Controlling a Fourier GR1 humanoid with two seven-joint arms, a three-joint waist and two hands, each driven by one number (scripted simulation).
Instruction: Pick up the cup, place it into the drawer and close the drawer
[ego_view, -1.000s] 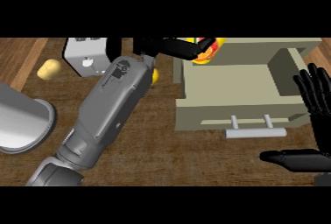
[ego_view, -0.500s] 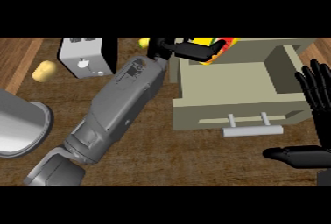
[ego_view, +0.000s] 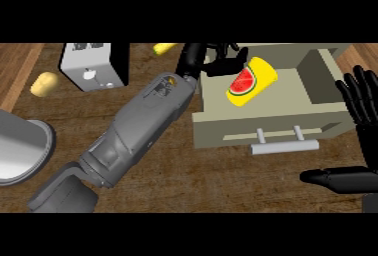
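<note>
Head view: the yellow cup (ego_view: 251, 81) with the watermelon slice on it lies tilted inside the open drawer (ego_view: 325, 107), toward its back left corner. The left hand (ego_view: 215, 59) is right beside it at the desk's far edge, though I can't tell if its fingers grip it. The right hand (ego_view: 359, 135) rests open at the desk's right edge, fingers straight up.
</note>
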